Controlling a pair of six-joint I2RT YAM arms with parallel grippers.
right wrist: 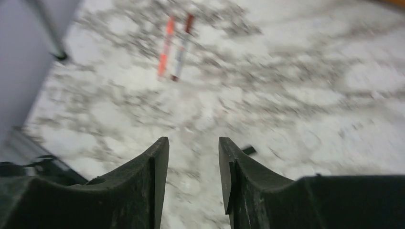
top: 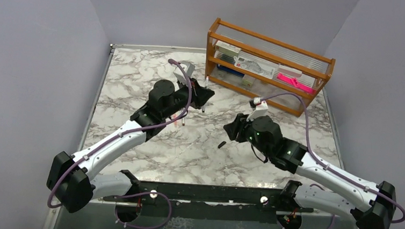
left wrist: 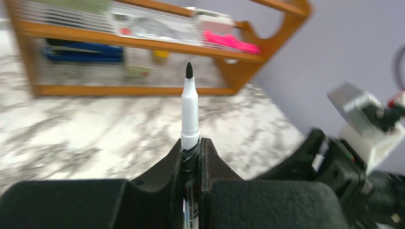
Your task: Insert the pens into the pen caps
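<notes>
**Cap within reach.** The left gripper (left wrist: 191,147) is clamped on a silvery-grey pen (left wrist: 189,107). The pen's dark tip stands clear beyond the fingertips, pointing toward the wooden rack (left wrist: 143,43) at the top of the left wrist view. The right gripper (right wrist: 193,148) hangs over the marble table (right wrist: 310,95), jaws parted and nothing between them.

The black cap (top: 221,144) lies loose on the table at the middle of the overhead frame. It is just below and left of the right gripper and well below and right of the held pen. Its long axis slants from lower left to upper right. In the right wrist view it shows only as a dark sliver beside the right-hand finger.

The right arm is plainly the nearer, so the likely next move is a short drop onto the cap — then a lift to meet the waiting tip.

An orange-red pen (right wrist: 165,47) and a pale pen (right wrist: 180,50) lie side by side at upper centre of the right wrist view, well apart from the jaws. Blur hides whether the pale pen's dark red end is a cap.
</notes>
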